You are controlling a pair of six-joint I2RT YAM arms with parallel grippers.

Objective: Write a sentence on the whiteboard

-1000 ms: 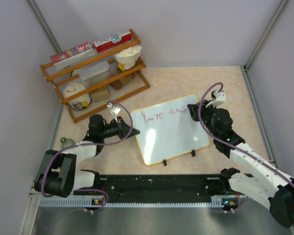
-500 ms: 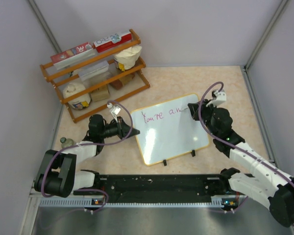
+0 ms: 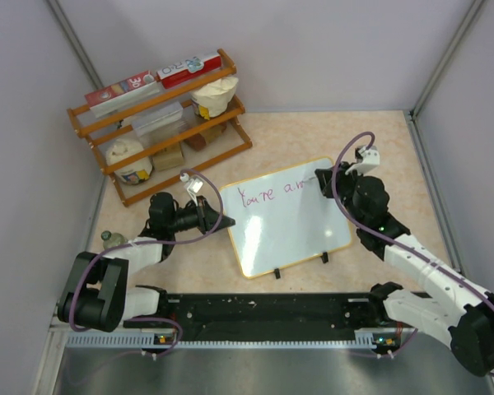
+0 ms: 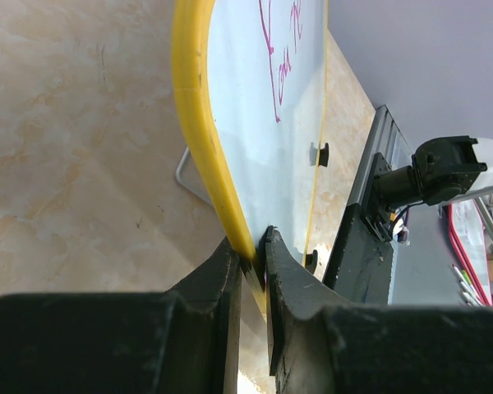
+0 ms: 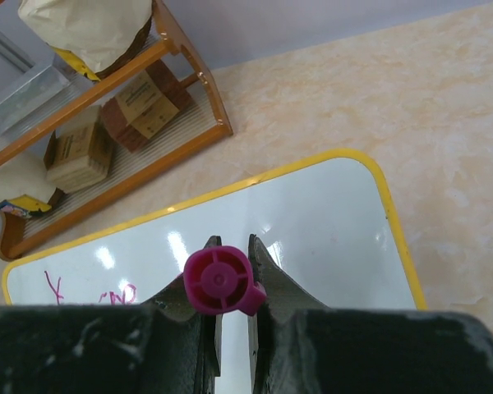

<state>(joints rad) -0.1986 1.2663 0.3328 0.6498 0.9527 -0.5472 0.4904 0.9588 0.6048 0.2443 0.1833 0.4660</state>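
Whiteboard [image 3: 284, 226]: one. Black clips [image 3: 277, 273], its near edge: two. Magenta marker [image 5: 219, 281], over it: one. Wooden rack [image 3: 230, 151] beyond its far-left corner: one, with two long boxes [image 3: 189, 67], two brown boxes [image 5: 144, 103], two cream bags [image 3: 214, 95].

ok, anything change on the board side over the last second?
The right end effector, shut on the pink marker, edged slightly away from the arm bases at the end of the writing. The last pink letter seems to have gained a stroke. Nothing was grasped or released. The left end effector still clamps the rim of the whiteboard, which has not moved.
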